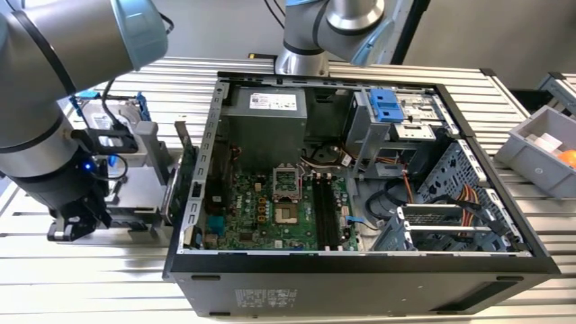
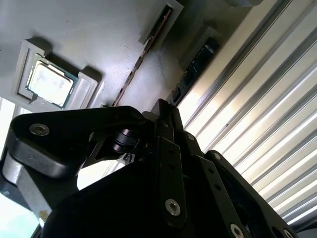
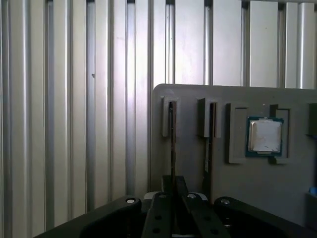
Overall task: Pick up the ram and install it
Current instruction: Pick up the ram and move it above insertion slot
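One ram [image 3: 172, 144] stood on edge in its groove of the grey holder [image 3: 198, 101], not yet lifted out. The gripper [image 3: 173, 182] sat directly over it. In the first wrist view the fingers [image 3: 167, 184] appeared drawn together on the ram's upper edge, pinching it. The pick was therefore judged to be at the grasp stage. Lift, transfer and seating remained to be done.

In the exterior view the memory slots [image 1: 326, 209] on the board inside the open case [image 1: 360, 273] looked vacant, so no part of the install had been completed.

Clearances:
- A second stick [image 3: 208, 148] stood in the neighbouring groove, just beside the gripped ram and parallel to it.
- The processor [image 3: 265, 136] lay flat in its pocket farther along the holder, clear of the fingers.
- Raised groove walls flanked the ram's end, so the open way out was judged to be straight up.
- The holder rested on the ribbed table [image 3: 74, 99], at the exterior view's left of the case.
- The case side wall stood between holder and slots.
- Cables [image 1: 328, 158] and the drive cage [image 1: 450, 196] lay near the slots.
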`<state>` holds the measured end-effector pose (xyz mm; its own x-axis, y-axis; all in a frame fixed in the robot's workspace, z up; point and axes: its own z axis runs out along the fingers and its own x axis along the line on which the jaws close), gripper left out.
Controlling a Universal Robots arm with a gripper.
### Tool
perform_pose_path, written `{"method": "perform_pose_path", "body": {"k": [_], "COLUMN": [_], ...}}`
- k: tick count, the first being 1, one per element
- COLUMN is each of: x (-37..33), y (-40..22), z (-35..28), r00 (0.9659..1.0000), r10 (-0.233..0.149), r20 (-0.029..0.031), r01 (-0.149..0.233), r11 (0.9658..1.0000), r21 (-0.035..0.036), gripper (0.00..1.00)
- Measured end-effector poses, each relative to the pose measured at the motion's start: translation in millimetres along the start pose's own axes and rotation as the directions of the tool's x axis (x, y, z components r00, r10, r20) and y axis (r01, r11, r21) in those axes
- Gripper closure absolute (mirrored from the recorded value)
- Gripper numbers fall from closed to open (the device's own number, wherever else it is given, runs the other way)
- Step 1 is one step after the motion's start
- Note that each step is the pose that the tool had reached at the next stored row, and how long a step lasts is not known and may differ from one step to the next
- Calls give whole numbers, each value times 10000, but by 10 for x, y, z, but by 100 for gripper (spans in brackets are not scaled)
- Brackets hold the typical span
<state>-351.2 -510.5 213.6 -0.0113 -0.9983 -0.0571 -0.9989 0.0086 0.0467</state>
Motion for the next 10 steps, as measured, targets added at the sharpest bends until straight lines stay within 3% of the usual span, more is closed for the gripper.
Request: {"method": "perform_pose_path", "body": {"k": [10], "x": [-3], "y": [3], "z": [-56], "r00": [10000], "r10": [0], "r20": [0], "r01": [0], "r11": [10000], "r21": [0], "gripper": [100]}}
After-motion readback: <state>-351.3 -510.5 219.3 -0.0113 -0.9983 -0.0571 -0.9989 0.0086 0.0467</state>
